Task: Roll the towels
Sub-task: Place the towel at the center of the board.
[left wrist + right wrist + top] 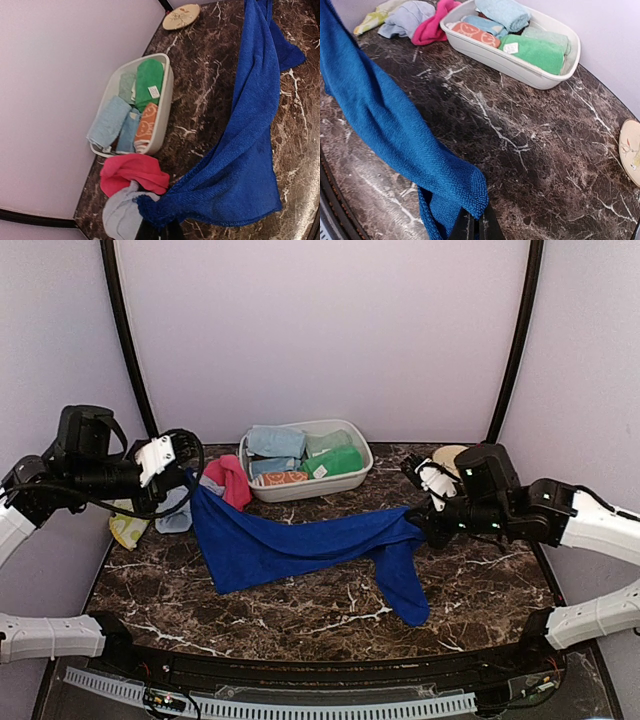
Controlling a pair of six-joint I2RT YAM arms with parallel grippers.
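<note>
Evidently early: my left claw (pixel 189 478) and right claw (pixel 420 527) each pinch an end of the unrolled royal blue towel (pixel 300 545)

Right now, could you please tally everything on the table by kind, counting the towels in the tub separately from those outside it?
Towels in the white tub: 5 seen: pale blue, mid blue, orange patterned, green, mint
Towels outside it: 4: royal blue, pink, grey-blue, yellow-green
Tub: 1
Plate: 1
Total: 11
</note>
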